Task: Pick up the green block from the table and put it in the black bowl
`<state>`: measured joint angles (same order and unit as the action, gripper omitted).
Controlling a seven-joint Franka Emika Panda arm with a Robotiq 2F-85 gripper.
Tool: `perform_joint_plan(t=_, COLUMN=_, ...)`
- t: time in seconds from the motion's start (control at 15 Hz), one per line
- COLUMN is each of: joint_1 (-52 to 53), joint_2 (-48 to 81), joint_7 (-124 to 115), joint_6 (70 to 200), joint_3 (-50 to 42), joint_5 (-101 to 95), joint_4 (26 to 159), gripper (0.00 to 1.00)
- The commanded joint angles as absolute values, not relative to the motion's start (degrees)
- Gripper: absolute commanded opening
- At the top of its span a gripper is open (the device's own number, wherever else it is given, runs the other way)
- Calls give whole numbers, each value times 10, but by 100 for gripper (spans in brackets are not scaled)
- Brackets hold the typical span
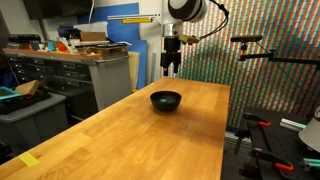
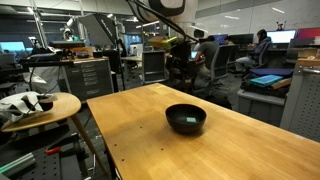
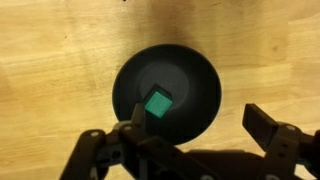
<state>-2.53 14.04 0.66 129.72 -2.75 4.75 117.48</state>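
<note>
The black bowl (image 3: 166,95) sits on the light-brown wooden table (image 3: 60,50), and the green block (image 3: 158,102) lies inside it, tilted, left of centre. My gripper (image 3: 197,130) is open and empty, hovering above the bowl's near rim with one finger over the bowl and the other over bare wood. In an exterior view the gripper (image 1: 172,62) hangs well above the bowl (image 1: 166,100) near the table's (image 1: 130,140) far end. In the other exterior view the bowl (image 2: 185,118) stands mid-table (image 2: 150,150).
A grey metal workbench with drawers (image 1: 80,75) stands beside the table. A camera stand (image 1: 252,45) reaches in past the far edge. A yellow tape strip (image 1: 30,160) lies on the near corner. A round wooden side table (image 2: 40,108) holds white items.
</note>
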Motion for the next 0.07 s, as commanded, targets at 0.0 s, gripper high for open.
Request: perform_joint_plan(t=0.0, joint_1=-28, joint_2=144, joint_7=6, joint_6=1296, joint_3=-25, joint_5=47, joint_4=1174, gripper=100)
